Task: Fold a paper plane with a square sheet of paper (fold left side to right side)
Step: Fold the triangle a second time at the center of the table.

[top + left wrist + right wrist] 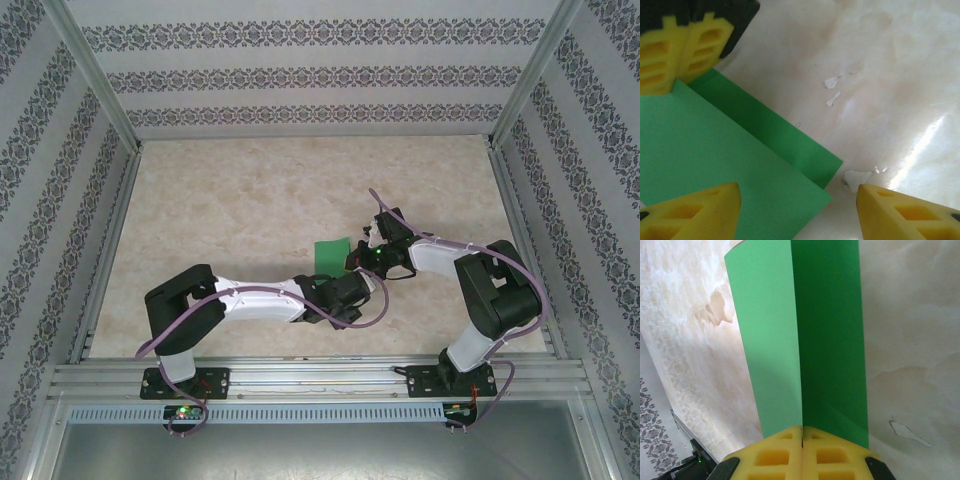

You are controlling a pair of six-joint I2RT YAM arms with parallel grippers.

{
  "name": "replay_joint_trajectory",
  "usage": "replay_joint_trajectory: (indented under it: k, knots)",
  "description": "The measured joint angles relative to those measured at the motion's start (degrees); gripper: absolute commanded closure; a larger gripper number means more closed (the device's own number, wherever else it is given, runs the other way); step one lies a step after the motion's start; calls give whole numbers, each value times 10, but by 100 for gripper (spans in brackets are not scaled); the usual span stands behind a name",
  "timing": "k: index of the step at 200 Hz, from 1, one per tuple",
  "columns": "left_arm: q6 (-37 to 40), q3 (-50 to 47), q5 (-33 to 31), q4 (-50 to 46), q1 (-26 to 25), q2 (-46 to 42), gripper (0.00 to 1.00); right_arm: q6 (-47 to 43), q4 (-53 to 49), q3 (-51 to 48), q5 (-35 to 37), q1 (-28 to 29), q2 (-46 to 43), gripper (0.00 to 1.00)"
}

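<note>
A thin, bright green square sheet of paper (328, 252), folded into two layers, lies near the middle of the beige marbled worktop (250, 190). The right gripper (802, 432) is closed, pinching one edge of the sheet. The left gripper (797, 196) is open, with its fingers on either side of the sheet's free corner. Open worktop stretches to the far and left edges.

Hardware as I see it. Left arm (225, 305) and right arm (480, 290): white link shells, black joint housings, a thin purple cable (260, 291) looped along each. Black base plates (185, 382) at lower frame; small green indicator light (186, 411) beneath the lower-left one. Left gripper (799, 192) and right gripper (802, 430): yellow moulded finger pads (695, 212) with rectangular pockets, on black mounts (726, 469).
</note>
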Motion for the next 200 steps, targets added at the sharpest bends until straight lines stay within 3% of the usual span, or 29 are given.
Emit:
replay_joint_trajectory:
  k: [17,65,121,200]
  knots:
    - [0,4,-11,-6,0,6,43,0,0,0,0,0,0,100]
    - [4,9,-20,-10,0,7,73,0,0,0,0,0,0,100]
    - [-1,9,-19,-10,0,4,100,-1,-3,0,0,0,0,91]
    - [-40,-7,45,-9,31,-43,100,-22,-24,5,22,-10,-64,54]
